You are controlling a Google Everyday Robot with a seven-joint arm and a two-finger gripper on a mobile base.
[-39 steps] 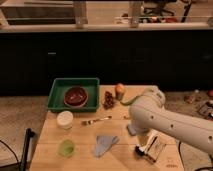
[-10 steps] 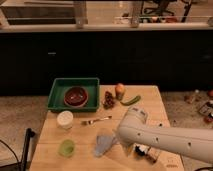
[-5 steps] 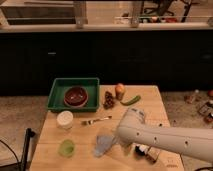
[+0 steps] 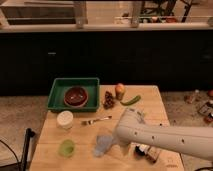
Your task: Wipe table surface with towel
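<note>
The table surface [image 4: 85, 135] is a pale wooden plank top filling the lower middle of the camera view. The towel [image 4: 103, 144], a small pale grey-blue cloth, lies flat on it near the front. My white arm [image 4: 150, 134] reaches in from the lower right and ends right at the towel's right edge. The gripper is tucked under the arm's end, hidden from view, hanging low over the table beside the towel. Nothing shows as held.
A green tray [image 4: 55, 94] with a dark red bowl [image 4: 76, 95] stands at the back left. A white cup [image 4: 65, 119] and a green cup [image 4: 66, 147] lie left of the towel, and a fork lies behind it. Brown, orange and green food items [image 4: 120, 95] sit at the back.
Since the oldest frame the arm has swung down and left over the table to the towel's right edge. Over the last second it has hardly moved, and the towel lies as before.
</note>
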